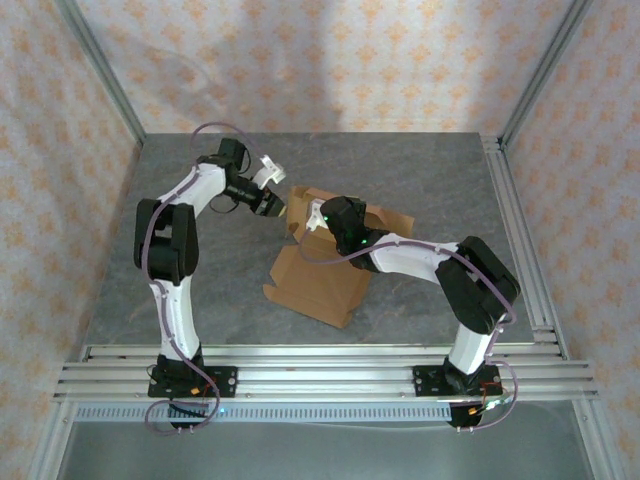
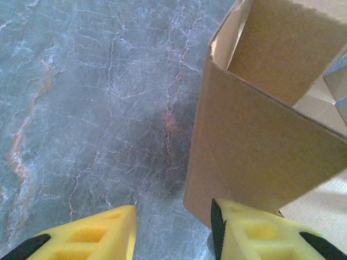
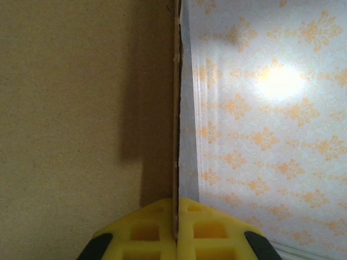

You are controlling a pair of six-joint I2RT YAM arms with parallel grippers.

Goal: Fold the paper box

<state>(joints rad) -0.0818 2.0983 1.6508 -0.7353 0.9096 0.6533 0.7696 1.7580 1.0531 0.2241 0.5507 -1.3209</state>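
The paper box (image 1: 318,280) is brown cardboard, partly folded, lying mid-table with walls raised at its far end. My right gripper (image 1: 322,222) is shut on the edge of a raised wall. In the right wrist view the fingers (image 3: 157,230) pinch that thin edge (image 3: 175,162), and the panel (image 3: 81,108) fills the left half. My left gripper (image 1: 276,205) hovers open just left of the box's far corner. In the left wrist view a standing wall (image 2: 255,146) rises ahead, its lower corner by the right finger (image 2: 260,233). The gap of the left gripper (image 2: 173,238) shows bare table.
The grey marbled table (image 1: 420,200) is fenced by patterned walls and metal frame posts (image 1: 540,70). Aluminium rails (image 1: 330,365) run along the near edge, with another rail (image 1: 520,230) down the right side.
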